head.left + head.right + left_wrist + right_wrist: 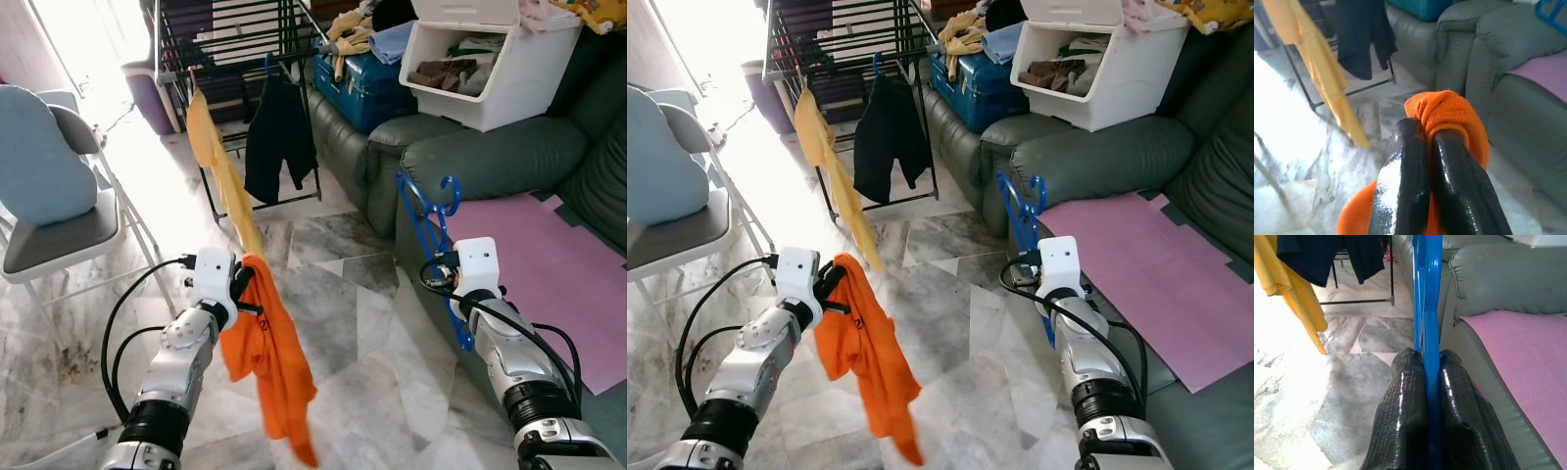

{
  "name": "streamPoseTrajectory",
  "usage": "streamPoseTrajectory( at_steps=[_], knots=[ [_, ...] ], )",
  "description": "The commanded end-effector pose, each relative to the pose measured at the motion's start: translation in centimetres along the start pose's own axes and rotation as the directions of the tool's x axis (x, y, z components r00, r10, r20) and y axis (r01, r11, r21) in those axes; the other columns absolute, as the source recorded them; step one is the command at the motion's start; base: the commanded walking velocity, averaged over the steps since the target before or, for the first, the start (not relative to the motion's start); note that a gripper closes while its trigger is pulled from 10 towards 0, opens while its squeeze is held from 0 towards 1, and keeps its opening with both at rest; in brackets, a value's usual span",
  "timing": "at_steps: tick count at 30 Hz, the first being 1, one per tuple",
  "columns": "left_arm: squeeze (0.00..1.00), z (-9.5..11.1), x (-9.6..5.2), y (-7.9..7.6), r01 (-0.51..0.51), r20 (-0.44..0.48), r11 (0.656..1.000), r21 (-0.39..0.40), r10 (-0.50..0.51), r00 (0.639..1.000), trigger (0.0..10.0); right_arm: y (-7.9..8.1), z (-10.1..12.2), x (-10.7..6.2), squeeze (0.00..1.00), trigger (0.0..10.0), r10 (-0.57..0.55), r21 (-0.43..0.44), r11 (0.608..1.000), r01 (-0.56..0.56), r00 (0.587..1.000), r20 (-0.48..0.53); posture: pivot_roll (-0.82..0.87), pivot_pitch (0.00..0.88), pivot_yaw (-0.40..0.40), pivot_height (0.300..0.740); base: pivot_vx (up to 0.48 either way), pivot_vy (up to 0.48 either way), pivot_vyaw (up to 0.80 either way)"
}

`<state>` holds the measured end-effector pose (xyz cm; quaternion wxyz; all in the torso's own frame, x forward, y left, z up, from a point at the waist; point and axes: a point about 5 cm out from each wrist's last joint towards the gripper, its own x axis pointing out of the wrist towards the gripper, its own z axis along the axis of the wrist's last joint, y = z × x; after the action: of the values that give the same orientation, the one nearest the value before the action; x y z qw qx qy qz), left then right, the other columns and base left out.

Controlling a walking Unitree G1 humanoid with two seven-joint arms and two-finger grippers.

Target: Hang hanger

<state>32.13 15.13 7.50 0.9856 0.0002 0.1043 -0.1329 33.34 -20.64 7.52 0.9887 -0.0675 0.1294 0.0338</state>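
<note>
- The right hand (1426,382) is clamped tight on the blue hanger (428,220), its two black fingers (1403,396) pressed against either side of one thin plastic bar, with no gap showing.
- The hanger stands nearly upright above that hand, hook at the top, in front of the grey sofa (490,157) and its pink mat (549,264).
- It looks light and stiff, a thin open frame. The plastic seems smooth, so it may pivot or slip in a pinch on one bar; a hold low on the frame, as here, leaves the hook free.
- The left hand (1422,147) is closed on a bunched fold of the orange garment (269,362), which hangs limp below it toward the marble floor (362,323).
- The cloth is soft and floppy, likely light; it gives no firm edge, so the neck or shoulder seam is probably the best place to hold it when feeding the hanger in.
- Farther off stands the drying rack (245,39), carrying a yellow garment (220,171) and a dark garment (279,142); its rails look like the place for the hook.
</note>
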Motion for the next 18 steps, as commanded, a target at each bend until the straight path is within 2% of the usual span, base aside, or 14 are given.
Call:
streamPoseTrajectory(
  at_steps=[1,5,7,18],
  knots=[
    [0.0,1.33,0.3,0.47,0.004,0.051,1.0,0.002,-0.004,0.999,10.0,0.22,1.02,0.25,0.0,10.0,0.001,-0.001,1.0,-0.001,0.999,0.034,-0.14,0.0,0.089,0.74,0.0,0.0,0.0],
    [0.0,1.96,0.6,0.66,0.018,0.066,1.0,-0.016,-0.016,0.998,10.0,0.32,1.0,0.25,0.0,10.0,0.003,0.003,1.0,-0.003,0.999,0.035,-0.14,0.0,0.092,0.74,0.0,0.0,0.0],
    [0.0,2.21,0.74,0.82,0.016,0.072,1.0,-0.007,-0.016,0.997,10.0,0.35,0.95,0.25,0.0,10.0,0.001,0.008,1.0,-0.001,0.999,0.033,-0.14,0.0,0.094,0.74,0.0,0.285,0.0],
    [0.0,1.84,0.6,0.49,0.039,0.074,0.999,-0.001,-0.039,0.996,10.0,0.57,0.95,0.28,0.0,10.0,0.008,0.004,1.0,-0.008,0.999,0.035,-0.14,0.0,0.093,0.74,0.0,0.463,0.0]
  ],
)
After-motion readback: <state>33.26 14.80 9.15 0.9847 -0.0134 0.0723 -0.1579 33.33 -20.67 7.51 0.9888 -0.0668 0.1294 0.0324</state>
